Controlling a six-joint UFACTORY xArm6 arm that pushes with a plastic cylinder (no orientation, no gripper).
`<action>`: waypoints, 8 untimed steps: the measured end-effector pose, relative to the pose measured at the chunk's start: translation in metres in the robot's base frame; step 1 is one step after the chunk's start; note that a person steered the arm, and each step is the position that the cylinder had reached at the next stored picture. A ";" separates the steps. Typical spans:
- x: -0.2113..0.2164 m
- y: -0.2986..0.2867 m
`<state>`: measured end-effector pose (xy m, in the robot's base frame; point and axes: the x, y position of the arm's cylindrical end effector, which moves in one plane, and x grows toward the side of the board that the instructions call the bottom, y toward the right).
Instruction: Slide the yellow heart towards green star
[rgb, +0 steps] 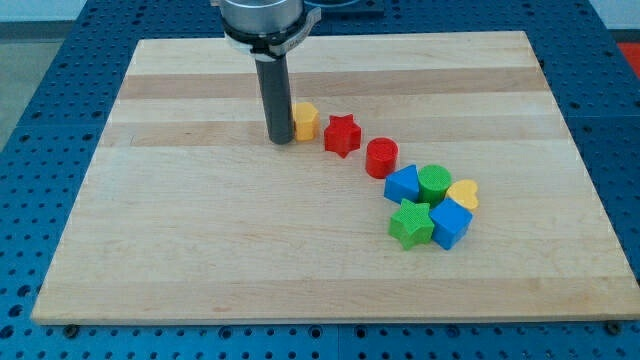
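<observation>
The yellow heart (463, 193) lies at the right of a tight cluster of blocks, touching the green cylinder (434, 183) and close above the blue cube (450, 223). The green star (410, 224) sits at the cluster's lower left, beside the blue cube. My tip (280, 140) rests on the board well to the upper left of the cluster, touching the left side of a yellow block (305, 120). The tip is far from the yellow heart.
A red star (342, 135) and a red cylinder (381, 157) lie in a diagonal line between the yellow block and the cluster. A blue block (402, 184) sits at the cluster's left. The wooden board (200, 250) lies on a blue perforated table.
</observation>
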<state>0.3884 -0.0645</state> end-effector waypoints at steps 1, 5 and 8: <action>-0.018 0.006; 0.082 -0.001; 0.067 0.012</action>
<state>0.4556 -0.0527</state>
